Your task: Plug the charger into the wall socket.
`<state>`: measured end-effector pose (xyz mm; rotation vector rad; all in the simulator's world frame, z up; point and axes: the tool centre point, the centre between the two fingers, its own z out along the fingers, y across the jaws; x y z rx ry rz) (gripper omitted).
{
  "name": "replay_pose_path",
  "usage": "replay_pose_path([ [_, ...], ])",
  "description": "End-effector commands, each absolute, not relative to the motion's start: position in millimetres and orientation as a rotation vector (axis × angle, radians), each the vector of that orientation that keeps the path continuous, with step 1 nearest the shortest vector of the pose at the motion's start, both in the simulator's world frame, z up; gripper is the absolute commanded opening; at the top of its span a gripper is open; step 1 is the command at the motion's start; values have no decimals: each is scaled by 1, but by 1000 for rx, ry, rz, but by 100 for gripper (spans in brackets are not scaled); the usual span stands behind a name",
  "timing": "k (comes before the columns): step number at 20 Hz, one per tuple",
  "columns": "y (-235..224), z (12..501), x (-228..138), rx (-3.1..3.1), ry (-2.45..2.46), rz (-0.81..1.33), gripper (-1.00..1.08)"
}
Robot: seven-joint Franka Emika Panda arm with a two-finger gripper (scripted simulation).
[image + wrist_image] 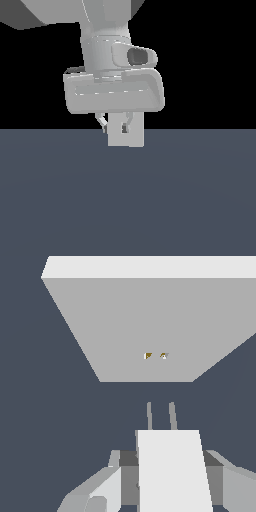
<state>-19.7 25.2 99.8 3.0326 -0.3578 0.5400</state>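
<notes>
In the wrist view my gripper (169, 478) is shut on the charger (172, 466), a plain white block held between the two fingers (102, 486). Its two thin prongs (160, 416) point at the wall socket (125, 321), a large flat pale grey upright plate with two tiny orange marks (156, 356) at its centre. A strip of dark floor shows between the prong tips and the plate. In the exterior view the gripper (116, 127) hangs under the hand with a pale block (131, 137) at the fingers. I cannot tell the plate apart there.
The dark grey-blue floor (125, 200) spreads around the gripper. The arm's wide grey hand (115, 92) fills the upper middle of the exterior view, against a black background.
</notes>
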Motion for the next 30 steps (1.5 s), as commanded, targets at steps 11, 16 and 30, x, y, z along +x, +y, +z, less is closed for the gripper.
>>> replay_pose_path([
  [11, 25, 100, -19, 3032, -357, 539, -100],
  [16, 24, 100, -13, 3033, -357, 539, -100],
  [30, 14, 100, 28, 3033, -358, 539, -100],
])
